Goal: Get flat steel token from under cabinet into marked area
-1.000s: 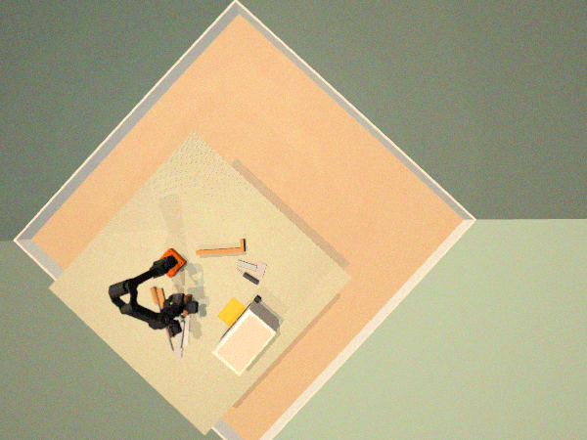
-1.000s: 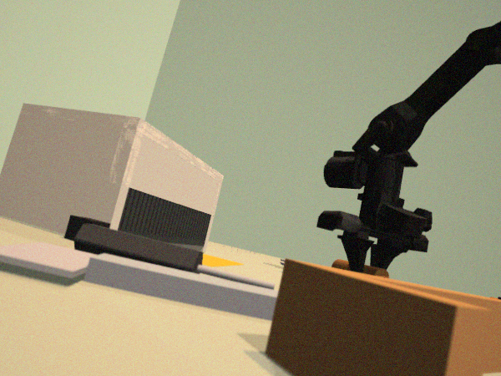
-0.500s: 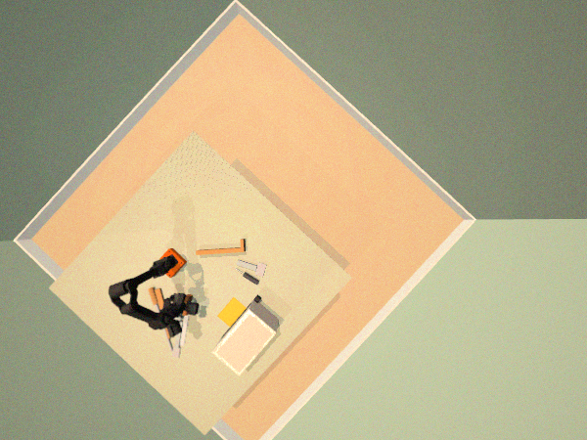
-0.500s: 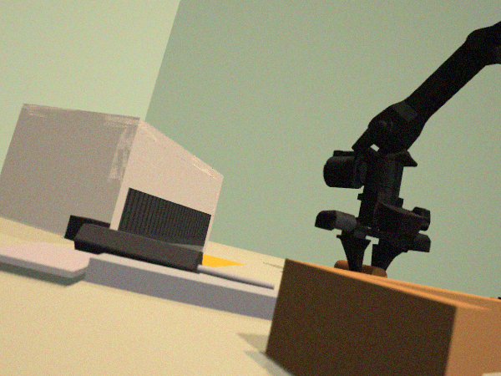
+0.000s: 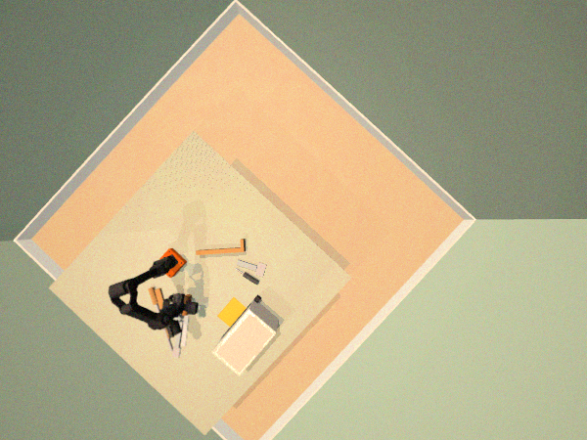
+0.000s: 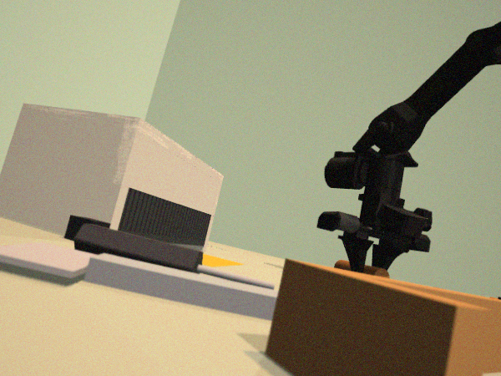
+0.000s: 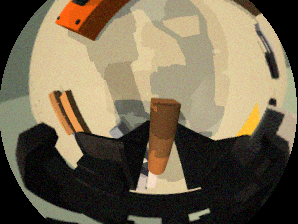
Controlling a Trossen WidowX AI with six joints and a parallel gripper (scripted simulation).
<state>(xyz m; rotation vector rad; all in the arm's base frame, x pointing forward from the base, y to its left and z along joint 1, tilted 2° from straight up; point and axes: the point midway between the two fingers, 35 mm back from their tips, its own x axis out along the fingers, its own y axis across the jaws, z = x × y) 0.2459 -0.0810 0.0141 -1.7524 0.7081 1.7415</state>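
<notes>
Top view: cabinet (image 5: 245, 340) sits on table (image 5: 122, 244) toward lower right; marked area (image 5: 231, 311) lies just beside its upper-left face. L-shaped tool (image 5: 222, 249) lies above that area, w/ two smaller tools (image 5: 252, 267) between it & cabinet. Arm base (image 5: 172, 261) stands left of L-tool. Gripper (image 5: 186, 307) sits left of marked area, closed on a rod (image 7: 161, 135), over slim bars (image 5: 179, 337) lying below it.
</notes>
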